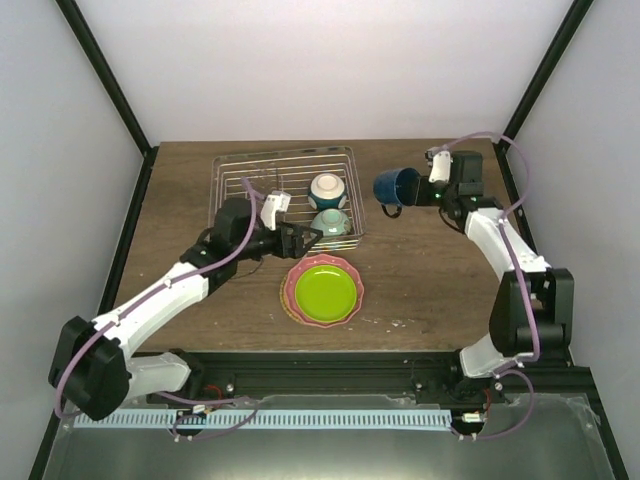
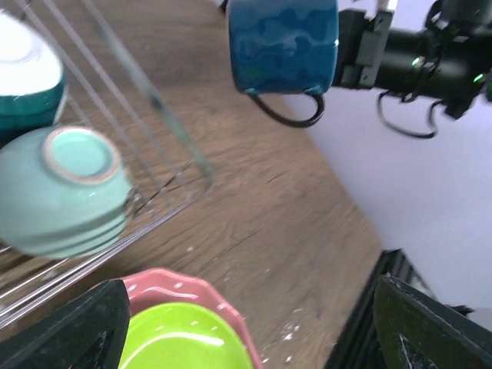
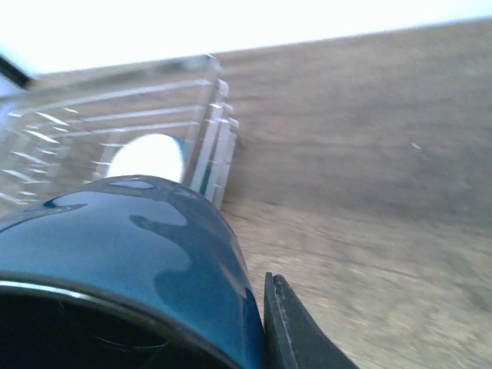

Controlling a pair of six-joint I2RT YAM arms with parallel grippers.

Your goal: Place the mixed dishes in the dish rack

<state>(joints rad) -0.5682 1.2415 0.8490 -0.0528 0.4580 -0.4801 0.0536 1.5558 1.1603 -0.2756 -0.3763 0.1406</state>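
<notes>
The right gripper [image 1: 422, 190] clenches the blue mug [image 1: 395, 186], seemingly by its rim, just off the right edge of the rack [image 1: 232, 172]. The left gripper [image 1: 303, 238] gapes, released.

Robot test cell in a lab, plain white panel walls [image 1: 330, 60], black frame struts [image 1: 105, 75], wood-grain surface [image 1: 420, 285], left arm [image 1: 170, 290] and right arm [image 1: 505, 245] bolted to a black metal rail [image 1: 330, 375]

My left arm [image 1: 165, 295], in front of the rack [image 1: 285, 152], and right arm [image 1: 510, 250], right of the rack, are white links with black joints. A lilac cable [image 1: 484, 134] loops along each. A green light [image 1: 437, 197] glows on the right wrist.
</notes>
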